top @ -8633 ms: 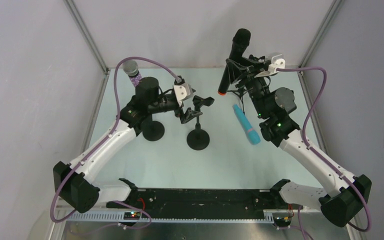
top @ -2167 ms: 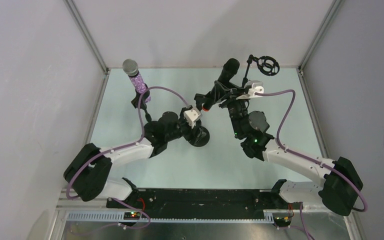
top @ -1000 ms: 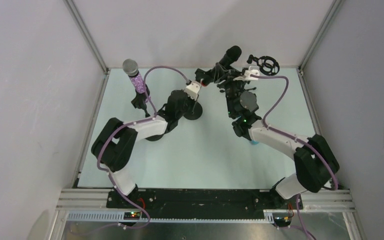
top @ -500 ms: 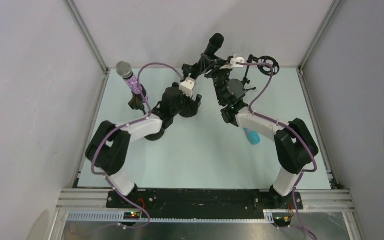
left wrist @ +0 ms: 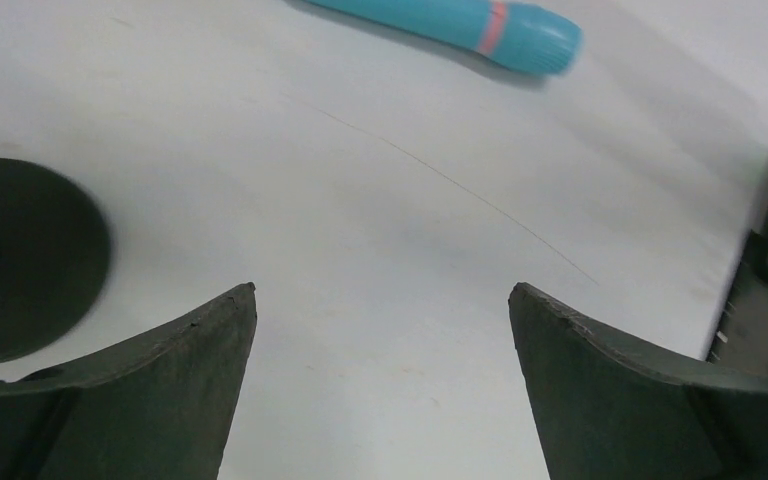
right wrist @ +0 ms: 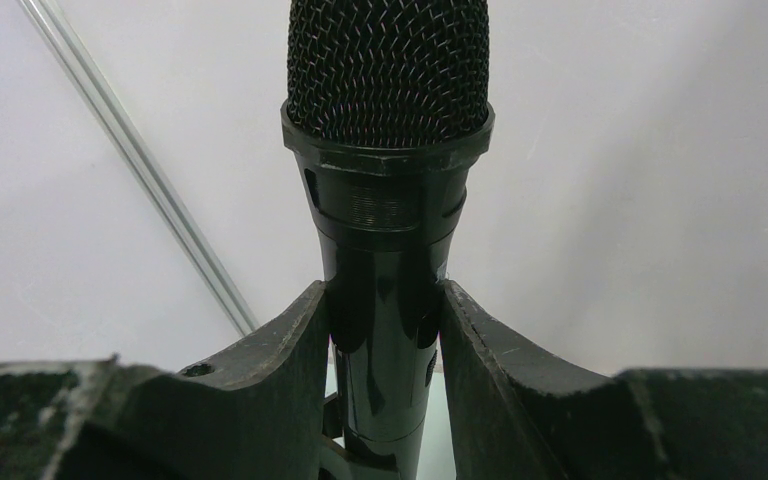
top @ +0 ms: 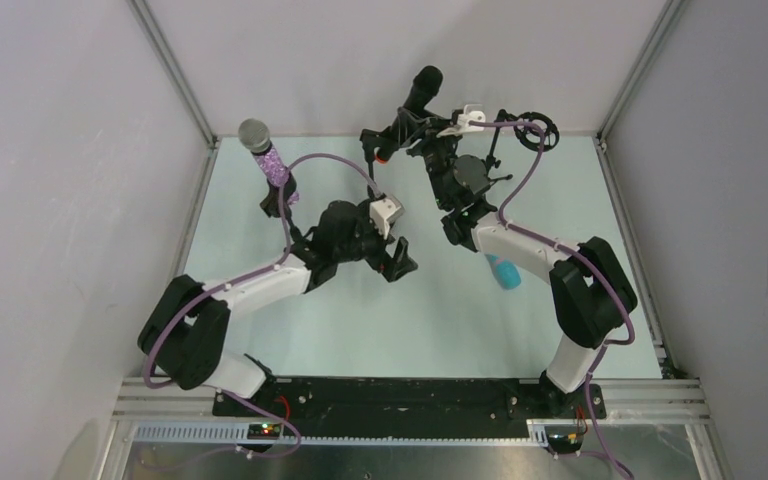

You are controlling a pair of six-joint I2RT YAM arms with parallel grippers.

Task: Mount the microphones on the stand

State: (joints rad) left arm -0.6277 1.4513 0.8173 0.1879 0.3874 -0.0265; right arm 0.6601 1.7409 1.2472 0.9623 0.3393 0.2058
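Observation:
My right gripper [top: 415, 128] is shut on the black microphone [top: 422, 88], which tilts with its mesh head [right wrist: 388, 65] up toward the back wall. Its orange end [top: 384, 157] hangs by the clip of the middle stand [top: 367, 138]; whether it sits in the clip I cannot tell. In the right wrist view both fingers [right wrist: 280, 350] press the shiny black body. My left gripper [top: 400, 262] stands open and holds nothing, low over the table, with the stand's round base [left wrist: 20, 260] to its left. The purple microphone [top: 265, 158] stands upright in the left stand. The teal microphone [top: 503, 270] lies on the table.
A third stand with a ring mount [top: 532, 130] stands at the back right, just beyond the right arm's cable. Metal frame posts [top: 175, 70] rise at both back corners. The teal microphone [left wrist: 450, 20] lies ahead of the left gripper.
My left gripper has opened, let go of the middle stand and pulled back toward the near side. The right arm has carried the black microphone left toward that stand's clip.

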